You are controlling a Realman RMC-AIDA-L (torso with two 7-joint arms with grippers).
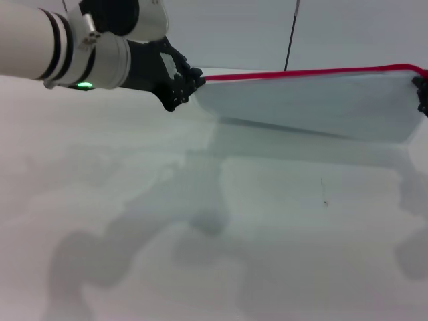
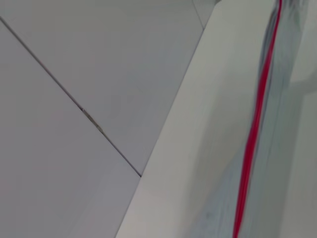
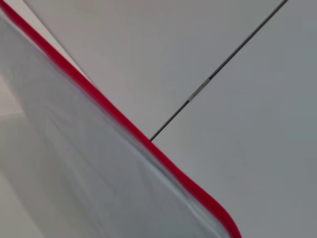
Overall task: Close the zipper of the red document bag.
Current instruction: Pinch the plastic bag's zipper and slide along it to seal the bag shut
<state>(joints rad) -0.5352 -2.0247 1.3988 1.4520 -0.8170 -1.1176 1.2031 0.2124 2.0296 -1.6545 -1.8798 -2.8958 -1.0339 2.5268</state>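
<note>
1. Head view: the red document bag (image 1: 314, 103) is held lifted above the white bench (image 1: 200, 254), stretched between the two arms, with its shadow cast on the bench beneath it.
2. Head view: the zipper (image 1: 307, 71) is seen as a thin red strip along the upper long edge of the bag, running from the left tool (image 1: 189, 83) to the bag's rounded corner near the frame's right edge.
3. Head view: the left tool is pressed together on the bag's left end at the zipper line; the white left arm (image 1: 60, 50) enters from the upper left.
4. Head view: only a dark sliver of the right tool (image 1: 422, 93) is visible, at the bag's right end; whether it is spread or pinching cannot be told.
5. Left wrist view: the zipper (image 2: 252, 134) is shown lengthwise on the bag (image 2: 277, 148), beside the bench edge (image 2: 168, 144) and the seamed floor (image 2: 74, 99). No tool fingers are shown.
6. Right wrist view: the bag's rounded red corner (image 3: 218, 210) is shown close up, a detail only small in the head view, with the zipper (image 3: 99, 99) against the floor (image 3: 223, 59).
</note>
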